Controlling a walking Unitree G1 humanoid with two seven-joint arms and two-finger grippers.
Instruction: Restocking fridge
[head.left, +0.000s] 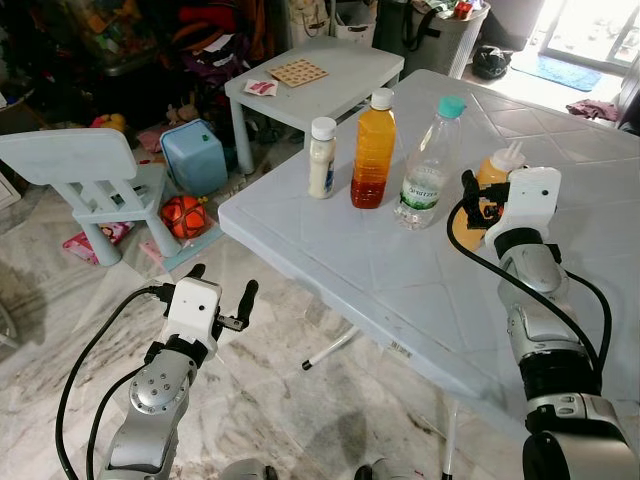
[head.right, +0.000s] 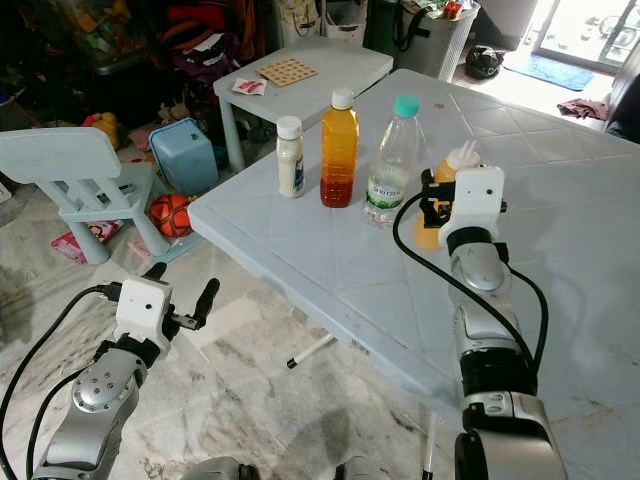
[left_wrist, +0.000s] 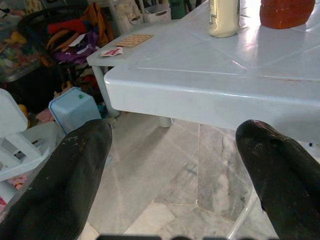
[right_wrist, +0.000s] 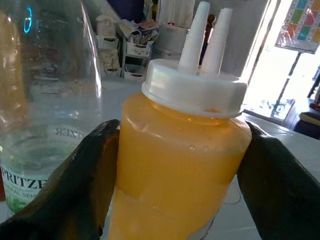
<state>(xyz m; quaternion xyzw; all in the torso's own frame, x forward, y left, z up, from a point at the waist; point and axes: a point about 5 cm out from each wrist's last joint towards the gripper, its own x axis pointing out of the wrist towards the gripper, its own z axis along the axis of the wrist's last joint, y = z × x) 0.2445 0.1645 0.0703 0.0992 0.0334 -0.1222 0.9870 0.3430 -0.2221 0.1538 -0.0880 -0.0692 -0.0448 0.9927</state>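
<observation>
Glossy moulded white plastic table; clear plastic water bottle; translucent smooth plastic sauce bottle with white plastic twin-nozzle cap; matt black gripper fingers; polished marble-look floor.

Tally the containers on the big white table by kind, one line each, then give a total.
Clear water bottle: 1
Tall bottle of amber liquid: 1
Small cream-coloured bottle: 1
Orange squeeze bottle with twin nozzles, between the right end effector's fingers: 1
Total: 4
</observation>
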